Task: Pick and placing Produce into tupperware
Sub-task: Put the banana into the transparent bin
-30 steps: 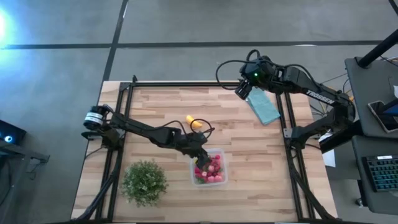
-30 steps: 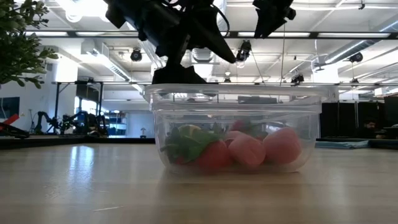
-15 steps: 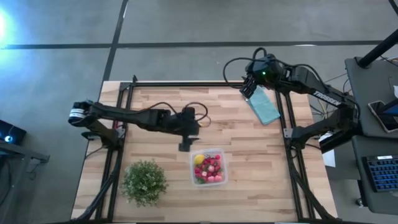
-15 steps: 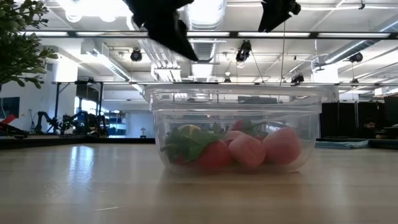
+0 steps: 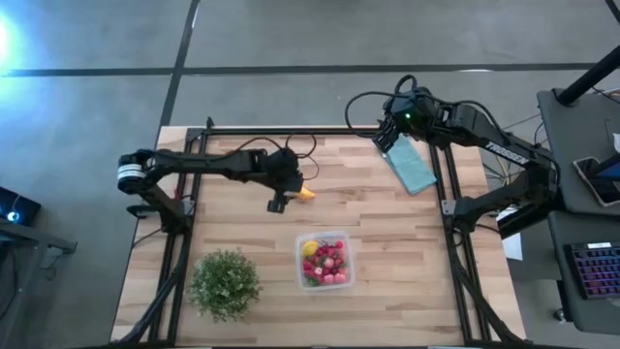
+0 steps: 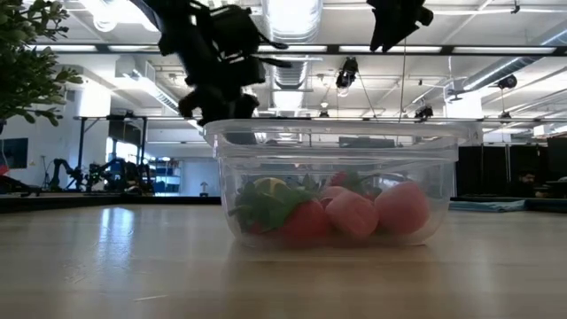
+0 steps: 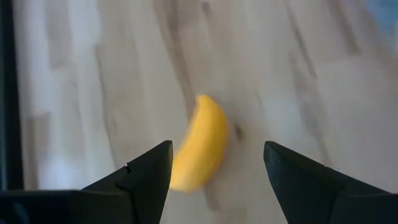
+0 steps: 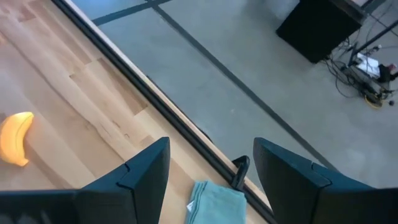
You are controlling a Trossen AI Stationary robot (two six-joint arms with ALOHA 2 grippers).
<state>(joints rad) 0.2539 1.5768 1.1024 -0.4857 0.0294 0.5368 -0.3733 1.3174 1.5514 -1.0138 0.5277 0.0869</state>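
With left fingers [image 7: 149, 177] parted (seemingly above), banana [image 7: 202, 143] lies

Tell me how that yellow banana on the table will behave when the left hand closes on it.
The banana is curved and smooth, so it may pivot or slip between the open left hand's fingers. It looks like a small toy, probably light and stiff. Lying flat on the table, it seems unlikely to roll.

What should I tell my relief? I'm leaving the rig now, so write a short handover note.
Left gripper: fingers open, over the banana at mid-table, not gripping it.
Right gripper: fingers open, empty, waiting above the teal cloth at the far right corner.
Tupperware: near the front edge beside the potted plant, holding red and pink berries and a lemon.
Done: that fruit is boxed.
Left: grasp the banana and put it in the tupperware.
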